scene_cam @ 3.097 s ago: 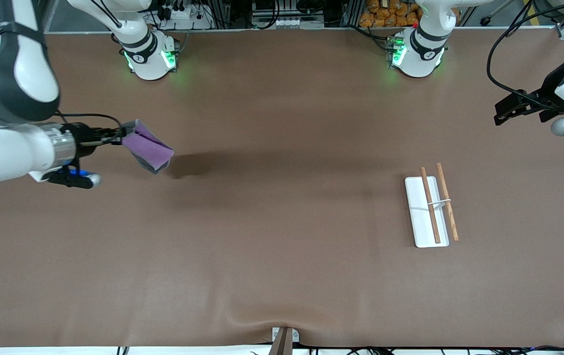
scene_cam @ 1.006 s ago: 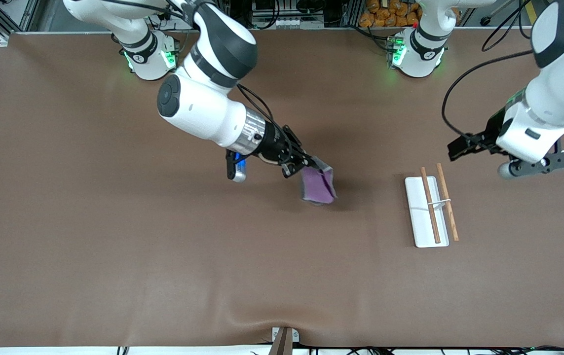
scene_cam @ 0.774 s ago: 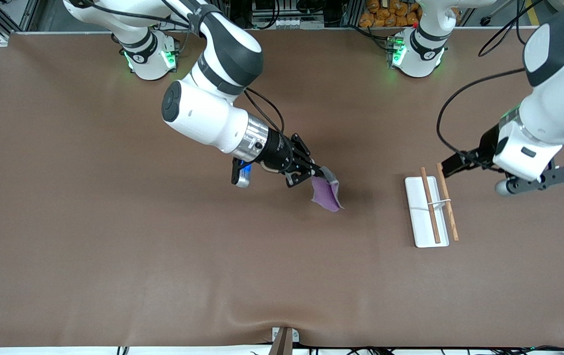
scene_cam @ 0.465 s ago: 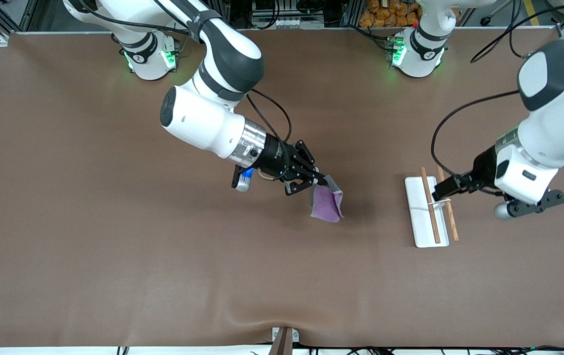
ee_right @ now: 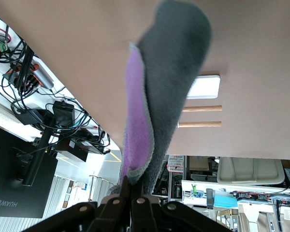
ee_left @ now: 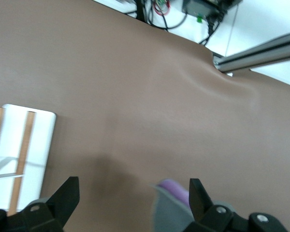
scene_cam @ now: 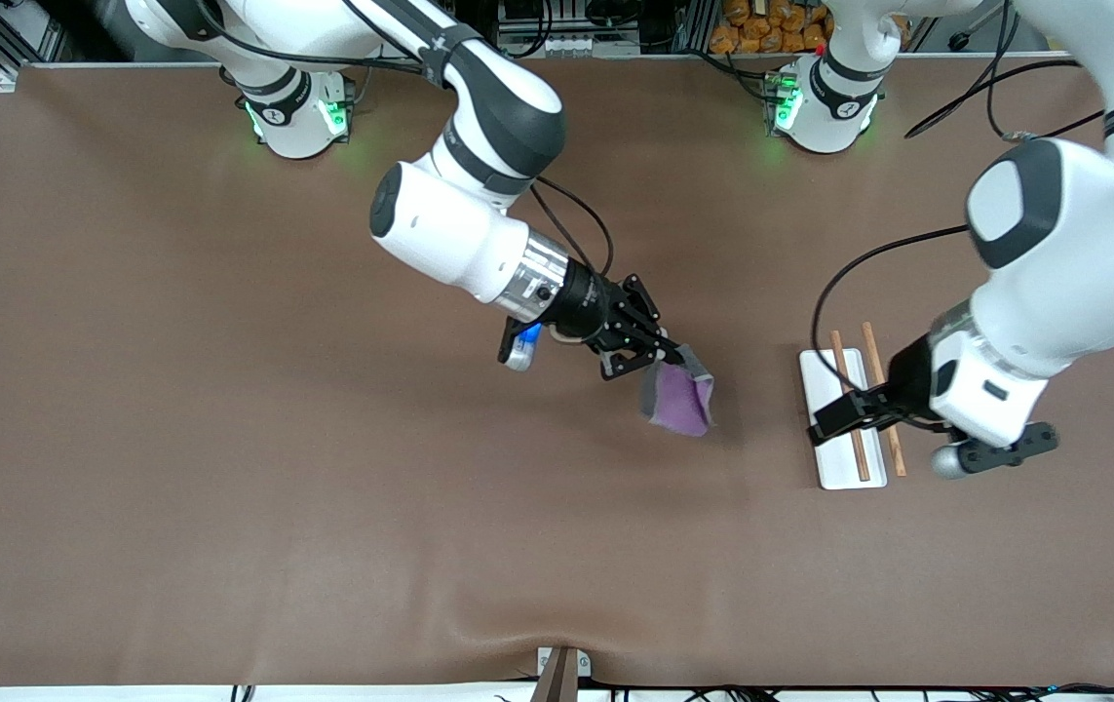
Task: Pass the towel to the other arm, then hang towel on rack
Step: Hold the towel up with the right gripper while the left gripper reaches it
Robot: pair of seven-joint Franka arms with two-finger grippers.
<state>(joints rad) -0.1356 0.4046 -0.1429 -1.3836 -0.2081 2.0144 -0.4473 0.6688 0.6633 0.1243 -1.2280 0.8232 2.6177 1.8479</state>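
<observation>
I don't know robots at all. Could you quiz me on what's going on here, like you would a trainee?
1. True or false: the right gripper is shut on the towel.
2. Which gripper is open? A) left B) right C) both
3. Fill in: the left gripper hangs over the ____.

Key
1. True: the towel dangles from it above the table.
2. A: the left one's fingers stand wide apart in the left wrist view.
3. Rack: the gripper is over its white base, with the towel toward the right arm's end.
</observation>
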